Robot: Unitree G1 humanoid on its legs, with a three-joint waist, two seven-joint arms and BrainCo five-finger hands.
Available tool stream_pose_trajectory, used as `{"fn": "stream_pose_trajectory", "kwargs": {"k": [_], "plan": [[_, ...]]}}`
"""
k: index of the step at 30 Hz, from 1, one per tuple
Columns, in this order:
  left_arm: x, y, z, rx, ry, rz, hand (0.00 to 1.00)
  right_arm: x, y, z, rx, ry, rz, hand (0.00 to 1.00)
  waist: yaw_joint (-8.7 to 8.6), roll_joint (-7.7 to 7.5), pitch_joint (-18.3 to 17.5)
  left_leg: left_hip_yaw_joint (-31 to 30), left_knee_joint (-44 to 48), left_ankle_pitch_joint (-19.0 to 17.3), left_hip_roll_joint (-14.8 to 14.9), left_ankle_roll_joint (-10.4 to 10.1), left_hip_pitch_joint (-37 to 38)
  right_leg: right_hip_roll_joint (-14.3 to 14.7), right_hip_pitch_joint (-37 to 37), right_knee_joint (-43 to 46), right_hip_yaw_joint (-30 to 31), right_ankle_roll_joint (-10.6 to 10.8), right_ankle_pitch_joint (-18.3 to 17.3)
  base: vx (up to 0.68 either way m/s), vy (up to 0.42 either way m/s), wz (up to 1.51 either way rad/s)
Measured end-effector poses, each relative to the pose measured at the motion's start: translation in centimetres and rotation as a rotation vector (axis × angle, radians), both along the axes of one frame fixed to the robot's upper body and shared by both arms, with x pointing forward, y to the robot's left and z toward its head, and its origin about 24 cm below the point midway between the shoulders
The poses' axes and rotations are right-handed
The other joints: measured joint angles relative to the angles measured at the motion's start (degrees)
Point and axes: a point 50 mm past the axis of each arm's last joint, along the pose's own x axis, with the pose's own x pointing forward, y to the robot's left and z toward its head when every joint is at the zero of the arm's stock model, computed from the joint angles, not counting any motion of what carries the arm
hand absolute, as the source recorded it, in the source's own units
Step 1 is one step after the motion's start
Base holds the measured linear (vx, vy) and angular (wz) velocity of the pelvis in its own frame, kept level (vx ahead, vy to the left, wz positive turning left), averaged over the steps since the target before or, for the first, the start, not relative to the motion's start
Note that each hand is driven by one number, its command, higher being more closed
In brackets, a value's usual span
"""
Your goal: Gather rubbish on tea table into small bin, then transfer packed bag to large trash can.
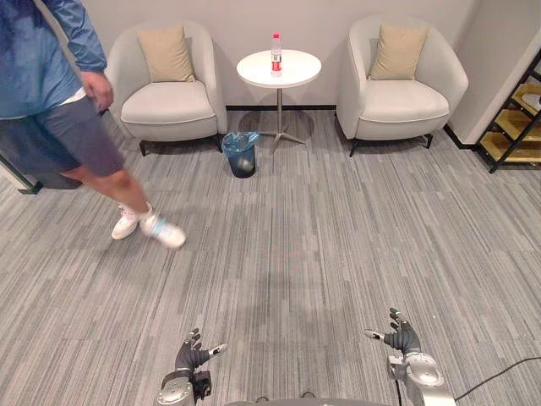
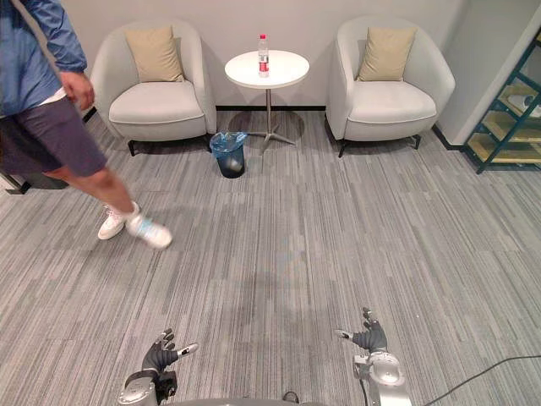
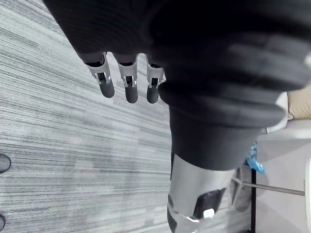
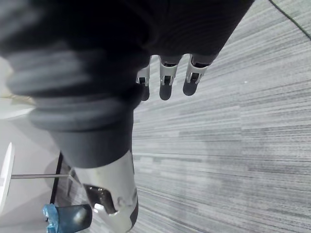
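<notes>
With left hand (image 1: 193,353) and right hand (image 1: 401,338) spread open and empty, walk up to white tea table (image 1: 297,68), skirting person (image 1: 59,101), before reaching for water bottle (image 1: 275,54).

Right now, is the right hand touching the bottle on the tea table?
Apart. In the left eye view the bottle stands on the round table across the room, while the right hand hangs open over carpet.

We can read no text or numbers anywhere; the red label on the bottle (image 1: 275,53) on the table (image 1: 300,70) is too small.
</notes>
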Motion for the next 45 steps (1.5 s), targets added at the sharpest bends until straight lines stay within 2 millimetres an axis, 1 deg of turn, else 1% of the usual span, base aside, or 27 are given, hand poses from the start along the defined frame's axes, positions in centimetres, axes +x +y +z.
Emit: {"fn": "stream_pose_trajectory", "kwargs": {"k": [7, 10, 14, 25, 30, 37, 38, 40, 41, 42, 43, 44, 45], "plan": [[-1.2, 0.1, -0.6, -0.006, 0.055, 0.022, 0.00, -1.0, -0.5, -0.8, 0.033, 0.042, -0.057, 0.00, -0.02, 0.79, -0.51, 0.15, 0.01, -0.02, 0.02, -0.02, 0.09, -0.01, 0.07, 0.00, 0.09, 0.00, 0.00, -0.02, 0.001, 0.00], [-1.5, 0.3, -0.7, -0.009, 0.060, 0.047, 0.00, -1.4, -0.4, -1.0, 0.049, 0.056, -0.073, 0.00, -0.02, 0.81, -0.51, 0.18, 0.00, -0.02, 0.04, -0.03, 0.10, 0.01, 0.06, 0.00, 0.09, -0.01, 0.00, 0.00, 0.000, 0.00], [-1.9, 0.2, -0.9, -0.014, 0.073, 0.050, 0.00, -1.4, -0.4, -1.1, 0.051, 0.056, -0.075, 0.00, 0.00, 0.79, -0.51, 0.45, -0.29, -0.03, 0.04, -0.03, 0.29, 0.02, 0.07, 0.00, 0.11, -0.01, 0.00, 0.00, 0.000, -0.02], [-1.9, 0.1, -0.9, -0.016, 0.072, 0.049, 0.00, -1.8, 0.1, -1.6, 0.074, 0.077, -0.086, 0.00, 0.09, 0.42, -0.30, 0.97, -0.64, -0.05, 0.05, -0.03, 0.39, 0.03, -0.11, -0.01, 0.42, 0.00, 0.00, 0.00, 0.000, 0.00], [-1.9, -0.4, -1.0, -0.029, 0.072, 0.050, 0.00, -1.8, 0.5, -1.7, 0.084, 0.079, -0.087, 0.00, 0.15, 0.35, -0.28, 1.36, -0.80, -0.07, 0.05, -0.03, 0.43, 0.04, -0.23, -0.02, 0.80, 0.00, 0.00, -0.02, 0.002, -0.04], [-1.9, -0.6, -1.0, -0.036, 0.073, 0.048, 0.00, -1.8, 1.0, -1.8, 0.105, 0.079, -0.097, 0.00, 0.28, -0.01, -0.06, 2.81, -1.45, -0.26, 0.20, 0.12, 0.18, 0.32, -1.29, -0.03, 2.31, 0.26, -0.19, -0.03, 0.004, -0.11], [-1.8, -0.6, -1.0, -0.035, 0.071, 0.048, 0.00, -1.6, 1.0, -1.8, 0.104, 0.075, -0.096, 0.00, 0.36, -0.30, 0.04, 3.25, -1.42, -0.56, 0.21, 0.07, -0.17, 0.38, -1.84, -0.02, 3.17, 0.41, -0.30, -0.01, 0.009, -0.20], [-1.7, -0.6, -1.0, -0.035, 0.067, 0.047, 0.00, -1.2, 1.0, -1.6, 0.104, 0.065, -0.093, 0.00, 0.34, -0.31, 0.08, 4.26, -0.92, -1.11, 0.24, 0.45, -1.43, 0.39, -3.23, 0.27, 4.11, 0.54, -0.44, -0.02, 0.015, -0.25], [-1.6, -0.6, -0.9, -0.036, 0.063, 0.047, 0.00, -1.1, 1.0, -1.6, 0.103, 0.061, -0.092, 0.00, 0.44, -0.29, 0.14, 4.68, -0.29, -1.58, 0.35, 0.43, -2.05, 0.42, -4.15, 1.14, 4.55, 0.98, -0.99, 0.00, 0.027, -0.37], [-1.5, -0.7, -0.8, -0.035, 0.053, 0.047, 0.00, -0.7, 1.0, -1.4, 0.103, 0.052, -0.090, 0.00, 0.43, -0.02, 0.40, 5.65, 1.15, -2.65, 0.69, 0.59, -3.09, 0.55, -6.89, 5.72, 5.11, 1.31, -3.28, 0.05, 0.025, -0.35], [-1.5, -0.6, -0.8, -0.034, 0.053, 0.047, 0.00, -0.6, 1.0, -1.4, 0.103, 0.049, -0.089, 0.00, 0.36, 0.22, 0.74, 6.18, 2.61, -3.71, 0.70, 0.87, -3.46, 0.32, -9.48, 12.18, 5.17, 2.21, -6.76, 0.07, 0.024, -0.26], [-1.5, -0.6, -0.8, -0.033, 0.053, 0.047, 0.00, -0.6, 1.0, -1.4, 0.102, 0.050, -0.091, 0.00, 0.14, 0.35, 0.95, 6.22, 3.37, -4.23, 0.55, 1.30, -3.40, -0.03, -10.69, 15.51, 5.06, 2.95, -8.40, 0.10, 0.033, -0.20], [-1.4, -0.7, -0.8, -0.035, 0.051, 0.042, 0.00, -0.9, 0.9, -1.5, 0.101, 0.056, -0.096, 0.00, 0.20, 0.58, 1.36, 6.99, 3.90, -5.02, 0.47, 1.59, -2.52, -0.50, -13.14, 22.24, 4.54, 5.11, -10.50, 0.10, 0.046, -0.21]]}}
